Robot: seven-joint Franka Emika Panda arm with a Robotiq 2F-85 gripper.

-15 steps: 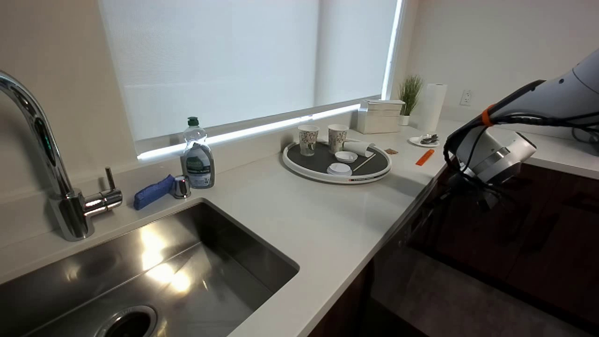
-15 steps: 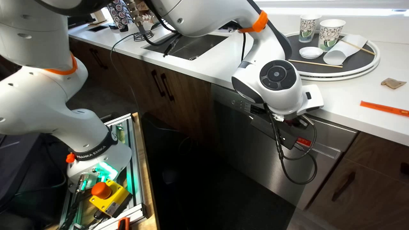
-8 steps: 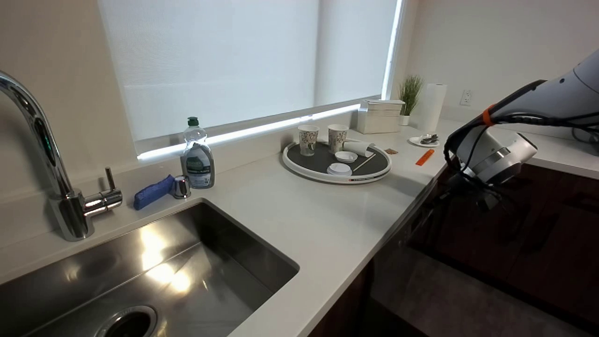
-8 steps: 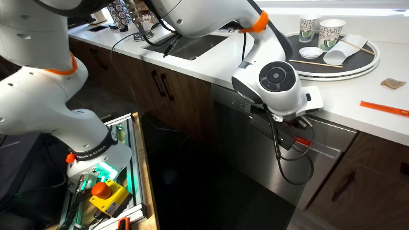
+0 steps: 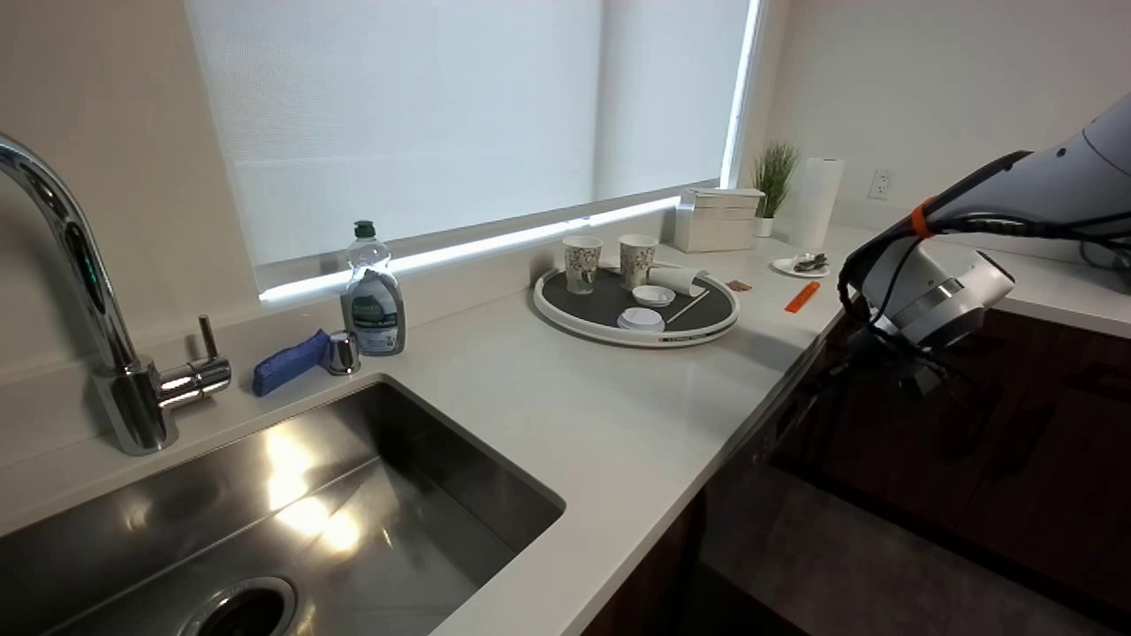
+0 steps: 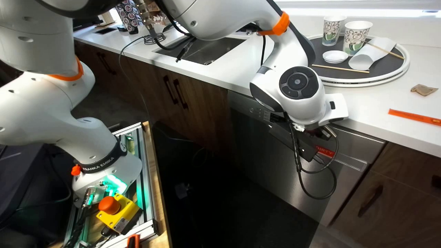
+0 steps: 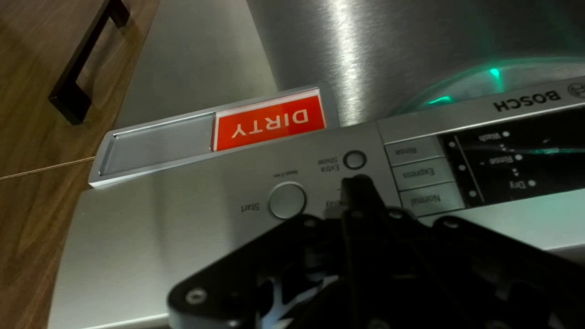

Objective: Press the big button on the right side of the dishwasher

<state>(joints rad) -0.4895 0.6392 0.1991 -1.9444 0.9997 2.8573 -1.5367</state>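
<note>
The big round silver Start button (image 7: 287,201) is on the steel dishwasher panel (image 7: 183,246) in the upside-down wrist view. My gripper (image 7: 358,183) is shut and empty. Its dark fingertips overlap the panel in view, between the Start button and the Normal button (image 7: 427,199). They appear just below the small Extra Shine button (image 7: 354,160) and partly cover the Delay label. I cannot tell if they touch the panel. The dishwasher (image 6: 296,189) also shows in an exterior view, where the wrist and cables hide the Start button and the fingertips.
A red DIRTY sign (image 7: 269,122) sits on the dishwasher front. A cabinet handle (image 7: 87,59) is beside it. The counter edge (image 6: 372,136) runs close by the wrist. A round tray (image 6: 372,82) with cups stands above. A looped cable (image 6: 318,198) hangs from the wrist.
Since a second ago, the wrist has turned very slightly and the hanging cable has shifted a little left in an exterior view. In the last half second it is almost still.
</note>
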